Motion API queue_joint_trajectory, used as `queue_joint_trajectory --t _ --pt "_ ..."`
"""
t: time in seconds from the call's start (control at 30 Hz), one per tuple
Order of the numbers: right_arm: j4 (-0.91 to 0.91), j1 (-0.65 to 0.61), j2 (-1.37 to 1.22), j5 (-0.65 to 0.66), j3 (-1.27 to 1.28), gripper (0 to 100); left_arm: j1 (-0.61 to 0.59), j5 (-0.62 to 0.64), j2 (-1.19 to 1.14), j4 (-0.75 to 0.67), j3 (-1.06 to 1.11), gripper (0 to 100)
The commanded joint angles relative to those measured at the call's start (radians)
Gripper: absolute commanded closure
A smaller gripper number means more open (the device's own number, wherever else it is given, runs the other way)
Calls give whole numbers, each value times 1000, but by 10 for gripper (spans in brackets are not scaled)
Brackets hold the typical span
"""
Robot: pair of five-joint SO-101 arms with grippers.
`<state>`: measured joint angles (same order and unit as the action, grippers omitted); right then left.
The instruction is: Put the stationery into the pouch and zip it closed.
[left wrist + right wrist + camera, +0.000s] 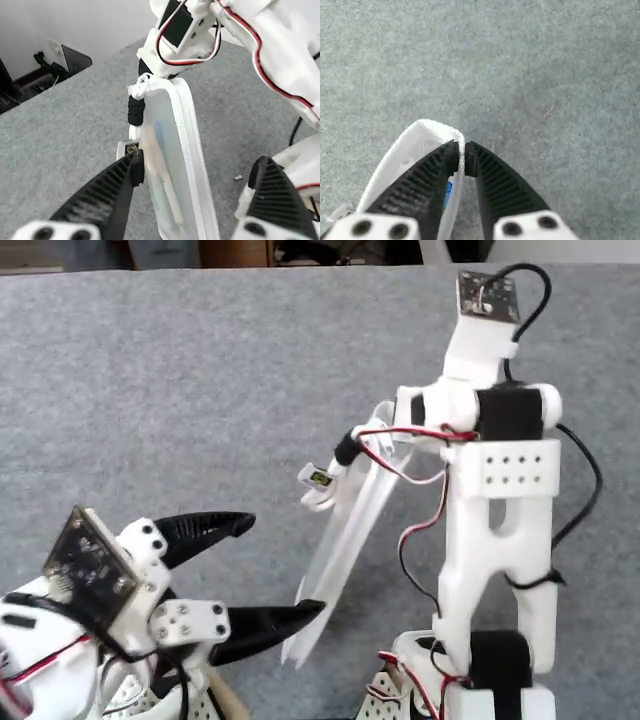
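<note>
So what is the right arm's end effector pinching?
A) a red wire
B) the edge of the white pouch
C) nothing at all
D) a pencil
B: in the right wrist view, the right end effector is shut on the edge of the white pouch.

Inside the translucent pouch point(193, 146), the stationery point(160, 150) reads as faint blurred shapes, too vague to tell apart.
</note>
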<state>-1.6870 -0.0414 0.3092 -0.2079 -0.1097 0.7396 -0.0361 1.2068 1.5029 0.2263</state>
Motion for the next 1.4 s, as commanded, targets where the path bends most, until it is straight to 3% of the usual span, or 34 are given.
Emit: queue_joint_trajectory --t 0.0,0.27,0.6,0.83,1.17,1.37 --pt "-20 15 70 0 15 986 8 -18 -9 -97 87 649" --pt "-18 48 84 18 48 986 156 -20 -44 -207 177 649" --pt "-25 52 88 17 47 986 157 -25 -195 -379 208 649" --pt "17 54 173 17 122 986 105 -230 -264 -448 213 650" --pt "41 74 193 20 171 986 101 -313 -281 -459 220 650" --pt "26 74 194 21 166 986 74 -413 -272 -606 338 650"
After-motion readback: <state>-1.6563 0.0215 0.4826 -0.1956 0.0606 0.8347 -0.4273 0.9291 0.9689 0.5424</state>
